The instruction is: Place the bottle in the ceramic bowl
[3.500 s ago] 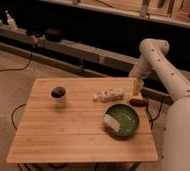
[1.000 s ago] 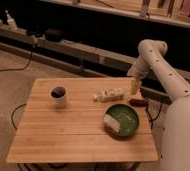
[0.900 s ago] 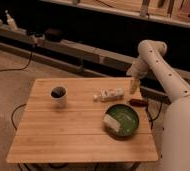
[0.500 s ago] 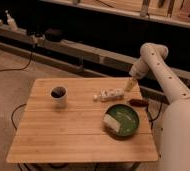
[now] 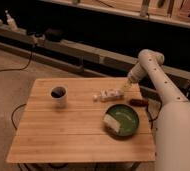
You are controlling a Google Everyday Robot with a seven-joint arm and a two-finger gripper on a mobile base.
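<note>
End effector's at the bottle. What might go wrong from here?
1. The bottle lies on its side, the open end effector at its right end: an off-centre grasp may roll it away.
2. A cream block already sits in the ceramic bowl: the bottle may land on it and tip out.
3. A reddish-brown object lies beside the bowl's far rim: a low carry may knock it.

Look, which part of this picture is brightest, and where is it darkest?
Camera view: the wooden table is warmly lit and is the brightest part, along with the white arm. Camera view: the back wall is darkest. Camera view: the claw hangs in dimmer light at the table's far edge, by the right end of the bottle. No strong glare on the ceramic bowl.
</note>
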